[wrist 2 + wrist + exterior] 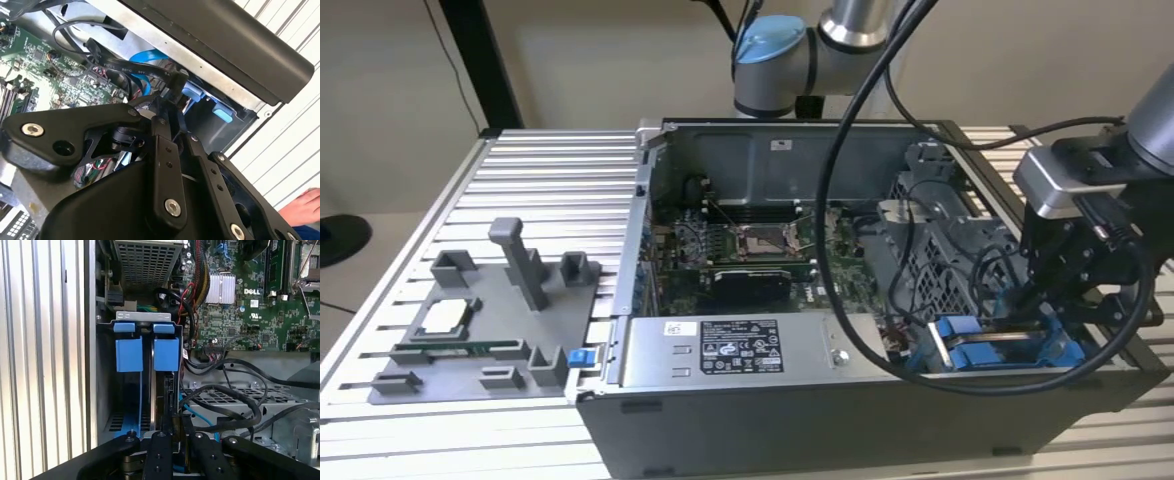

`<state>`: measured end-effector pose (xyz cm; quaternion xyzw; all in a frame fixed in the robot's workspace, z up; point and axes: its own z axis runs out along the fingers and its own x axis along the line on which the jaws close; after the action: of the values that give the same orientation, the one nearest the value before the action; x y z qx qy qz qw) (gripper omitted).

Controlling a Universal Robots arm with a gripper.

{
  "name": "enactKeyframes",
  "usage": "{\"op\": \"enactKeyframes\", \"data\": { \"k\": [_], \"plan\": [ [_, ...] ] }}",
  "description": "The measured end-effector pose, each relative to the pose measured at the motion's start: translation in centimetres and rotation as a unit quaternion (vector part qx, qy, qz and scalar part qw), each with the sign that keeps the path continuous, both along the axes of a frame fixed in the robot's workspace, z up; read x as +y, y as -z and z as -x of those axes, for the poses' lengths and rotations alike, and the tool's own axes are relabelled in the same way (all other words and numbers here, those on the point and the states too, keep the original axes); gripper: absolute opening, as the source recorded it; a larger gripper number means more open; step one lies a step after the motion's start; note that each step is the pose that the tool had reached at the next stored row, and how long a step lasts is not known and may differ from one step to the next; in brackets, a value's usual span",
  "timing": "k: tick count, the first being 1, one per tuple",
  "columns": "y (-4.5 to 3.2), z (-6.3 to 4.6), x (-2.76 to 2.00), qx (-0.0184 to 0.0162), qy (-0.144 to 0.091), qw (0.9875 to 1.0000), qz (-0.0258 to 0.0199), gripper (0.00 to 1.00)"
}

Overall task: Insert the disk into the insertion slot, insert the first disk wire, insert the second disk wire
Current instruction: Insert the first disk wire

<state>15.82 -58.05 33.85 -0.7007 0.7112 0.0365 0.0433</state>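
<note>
gripper (178,442): pinched on what looks like a black wire plug (178,426) | disk (166,354): seated in the insertion slot (106,390), right ahead of the tips | handling, imo: plug's stiff, small, fragile-ish, so hold its flat sides square

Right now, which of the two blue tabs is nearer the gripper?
The blue tab on the motherboard side, beside the black cables; the gripper is almost in line with it. The other tab sits against the case wall.
</note>
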Motion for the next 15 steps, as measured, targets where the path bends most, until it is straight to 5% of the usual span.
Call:
{"op": "enactKeyframes", "data": {
  "k": [5,9,15],
  "plan": [
    [-0.08,0.0,0.0,0.0002,0.002,1.0,0.0,0.0],
    [-1.04,0.0,0.0,0.0001,0.003,1.0,-0.001,0.0],
    [-1.09,0.2,-0.04,0.0,0.003,1.0,-0.0001,0.0]
  ]
}}
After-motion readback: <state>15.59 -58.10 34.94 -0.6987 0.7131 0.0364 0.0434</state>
